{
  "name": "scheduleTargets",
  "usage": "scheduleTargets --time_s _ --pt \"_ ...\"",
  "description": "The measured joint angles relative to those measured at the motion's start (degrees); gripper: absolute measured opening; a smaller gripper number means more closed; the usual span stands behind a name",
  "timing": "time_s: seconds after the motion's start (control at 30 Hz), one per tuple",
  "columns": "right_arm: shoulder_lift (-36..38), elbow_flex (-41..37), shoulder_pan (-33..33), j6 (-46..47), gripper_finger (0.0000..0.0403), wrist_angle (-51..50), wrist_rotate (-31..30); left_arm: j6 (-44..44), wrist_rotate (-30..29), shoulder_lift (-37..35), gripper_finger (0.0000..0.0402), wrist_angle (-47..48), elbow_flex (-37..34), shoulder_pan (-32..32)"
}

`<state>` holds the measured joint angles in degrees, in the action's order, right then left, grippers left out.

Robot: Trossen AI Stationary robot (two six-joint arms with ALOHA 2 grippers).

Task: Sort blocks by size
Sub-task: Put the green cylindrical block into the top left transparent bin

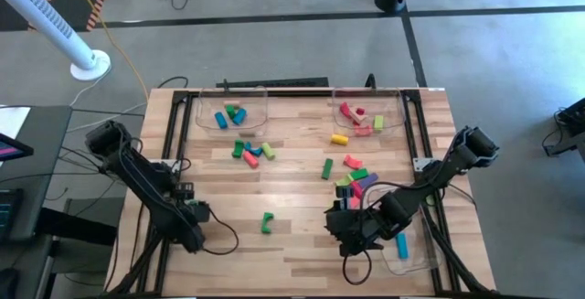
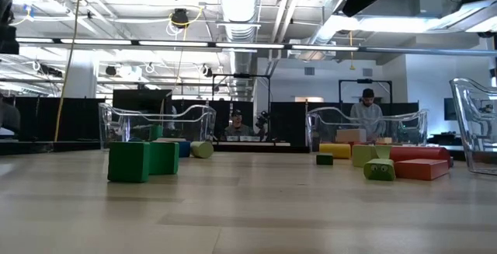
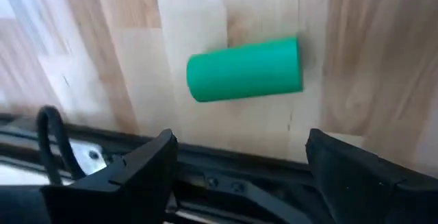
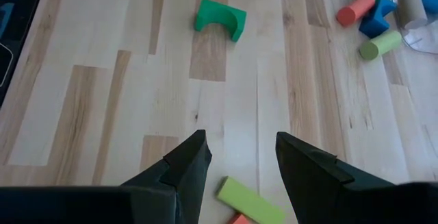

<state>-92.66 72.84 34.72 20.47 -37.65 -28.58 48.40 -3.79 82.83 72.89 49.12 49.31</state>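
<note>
your right gripper (image 4: 236,162) hangs over the table (image 1: 292,244) towards its front, just right of the middle, jaws spread and pinching nothing, a yellow-green bar (image 4: 250,200) just below them. your left gripper (image 3: 239,172) waits near the front left edge, jaws also spread, facing a green cylinder (image 3: 245,70). other blocks (image 1: 352,185) lie scattered mid-table and in the trays (image 1: 230,127).
</note>
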Motion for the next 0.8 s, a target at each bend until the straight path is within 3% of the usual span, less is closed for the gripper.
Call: scheduleTargets --time_s 0.13,0.43,0.8 --pt "0.0 0.0 0.0 0.0 0.0202 0.0 0.0 -6.4 -2.6 0.0 0.0307 -4.9 -0.7 1.1" --pt "0.0 0.0 -0.3 0.0 0.0202 0.2 0.0 -20.4 -7.6 0.0 0.0280 -6.0 -0.8 -0.5" --pt "0.0 0.0 -0.8 -0.5 0.0202 0.3 0.0 -39.2 -8.5 -0.1 0.0272 -16.5 -5.2 -9.4"
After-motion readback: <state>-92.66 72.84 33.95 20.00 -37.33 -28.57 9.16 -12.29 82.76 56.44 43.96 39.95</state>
